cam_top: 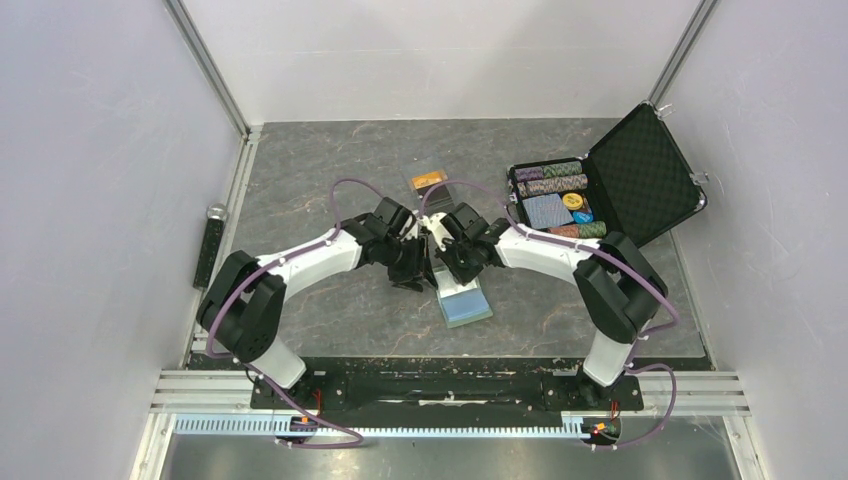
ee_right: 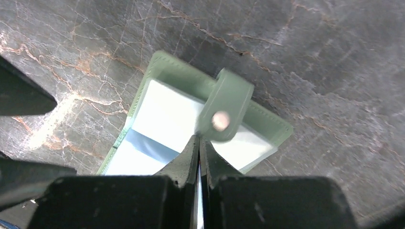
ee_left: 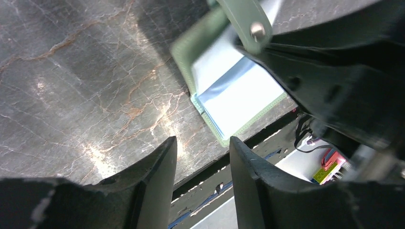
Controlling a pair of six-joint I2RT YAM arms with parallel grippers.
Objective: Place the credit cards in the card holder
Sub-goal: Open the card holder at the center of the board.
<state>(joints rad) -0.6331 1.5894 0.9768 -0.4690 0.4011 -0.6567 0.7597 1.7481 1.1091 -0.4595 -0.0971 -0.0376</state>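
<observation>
**A:** From the top: spotting the holder [cam_top: 466, 303] spread open near mid-table, tucked under the meeting arms. Leaving the cards [cam_top: 429, 180] flat farther back, well apart from it, in neither grip.

**B:** Noting the case [cam_top: 645, 180] of chips [cam_top: 550, 178] off to the right, out of play.

**A:** Over to the left wrist: showing the left gripper [ee_left: 203, 143] released, fingers spread, grasping nothing, hovering just beside the holder's corner.

**B:** Right wrist now: catching the right gripper [ee_right: 199, 143] clenched tight, seemingly nipping the holder's pale inner leaf just below the tab [ee_right: 224, 107].

**A:** Worth worrying about?

**B:** Plenty. Could drag the whole holder across the table [cam_top: 330, 320] if pulled on that thin pinch. Could lose the leaf and let it flop shut, with the tab dangling over the pocket mouth. Could bump gripper on gripper, crowded this close. And needs a trip back for cards, with nothing pinning the holder meanwhile.
</observation>
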